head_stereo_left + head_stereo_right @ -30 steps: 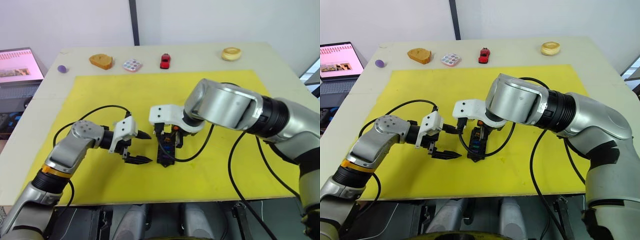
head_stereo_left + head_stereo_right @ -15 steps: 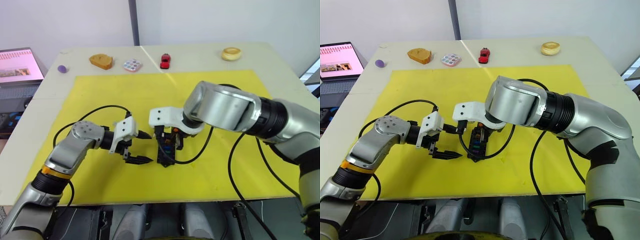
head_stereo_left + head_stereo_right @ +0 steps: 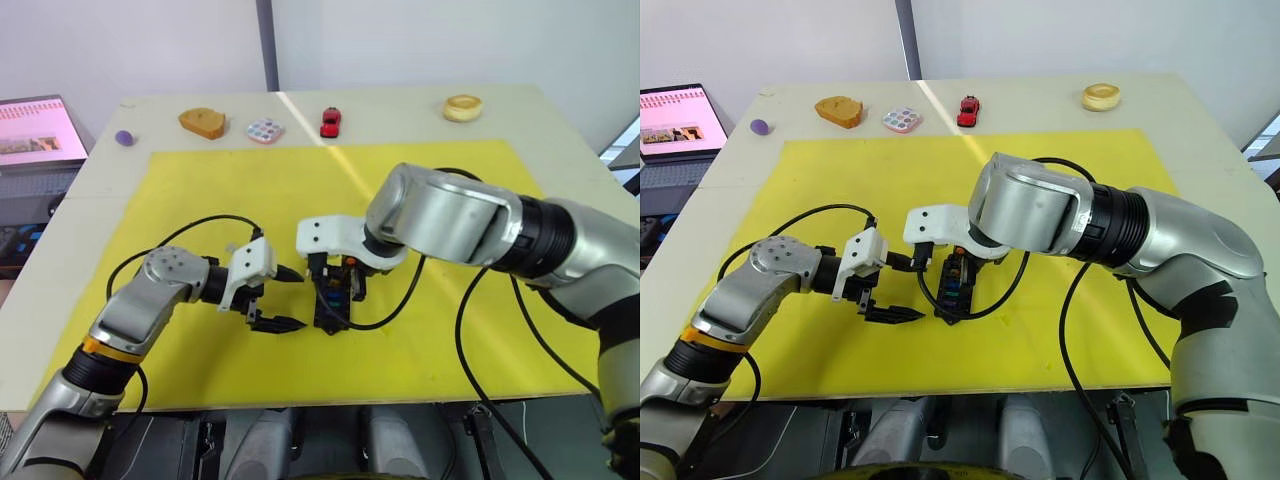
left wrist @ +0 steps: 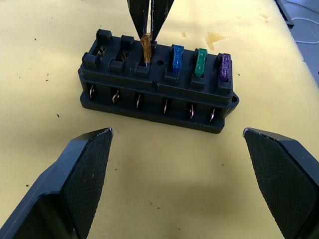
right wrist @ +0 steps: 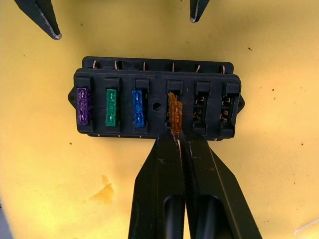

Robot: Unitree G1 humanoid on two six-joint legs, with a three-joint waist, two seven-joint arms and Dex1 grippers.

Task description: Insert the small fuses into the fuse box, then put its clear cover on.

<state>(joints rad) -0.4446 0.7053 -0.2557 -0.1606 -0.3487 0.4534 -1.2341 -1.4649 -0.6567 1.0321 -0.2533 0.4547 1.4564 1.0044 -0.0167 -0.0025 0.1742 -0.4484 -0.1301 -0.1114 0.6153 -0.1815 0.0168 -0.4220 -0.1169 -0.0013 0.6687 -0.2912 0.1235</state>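
Observation:
The black fuse box point(image 5: 154, 124) lies on the yellow mat, in front of both grippers. Purple point(image 5: 82, 105), green point(image 5: 110, 107) and blue point(image 5: 138, 108) small fuses sit in one row of its slots. My right gripper point(image 5: 177, 133) is shut on an amber fuse point(image 5: 175, 113), holding it at the mouth of the slot beside the blue one; the two slots past it are empty. My left gripper point(image 3: 290, 297) stands open just left of the box, its fingers point(image 4: 84, 174) spread wide on the mat side, touching nothing. The clear cover is out of view.
A yellow mat point(image 3: 420, 200) covers most of the table. Along the far edge lie a purple bit point(image 3: 124, 138), a bread-shaped piece point(image 3: 203, 122), a pastel tile point(image 3: 264, 130), a red toy car point(image 3: 330, 121) and a tan ring point(image 3: 462, 106). A laptop point(image 3: 35, 130) sits off left.
My left gripper has edged slightly toward the box and the table's front, still open. The right gripper stays over the box with the amber fuse.

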